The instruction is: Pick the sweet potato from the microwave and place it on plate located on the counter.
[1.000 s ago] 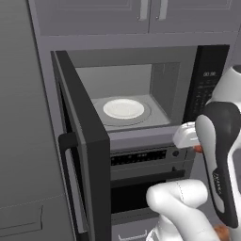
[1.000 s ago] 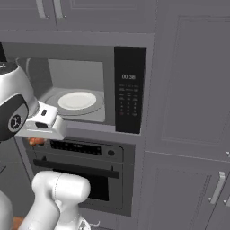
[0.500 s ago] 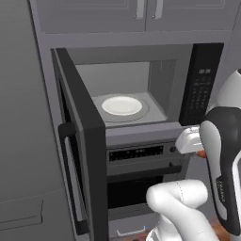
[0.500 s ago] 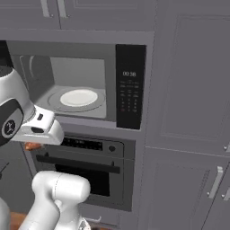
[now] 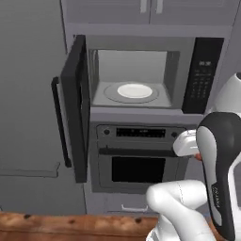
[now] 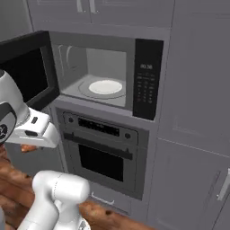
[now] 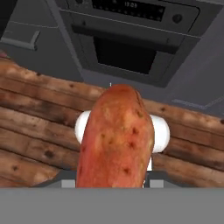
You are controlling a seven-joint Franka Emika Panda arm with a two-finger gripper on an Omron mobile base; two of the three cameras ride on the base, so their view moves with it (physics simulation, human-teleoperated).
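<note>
sweet potato (image 7: pixel 116 140) clamped in gripper (image 7: pixel 114 181) fingers, over wood floor | microwave (image 5: pixel 141 70) door open | risk: slips during carry, plate unseen

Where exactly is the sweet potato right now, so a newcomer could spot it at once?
Start at the open microwave with a white plate on its turntable, then drop past the dark oven to the robot's hand. The sweet potato sits in the jaws of the gripper, above the brown wood floor. It is the orange-red, dark-speckled oblong.

Grey cabinets (image 6: pixel 193 99), dark oven (image 5: pixel 139 160), wood-plank floor (image 7: pixel 39 127).
</note>
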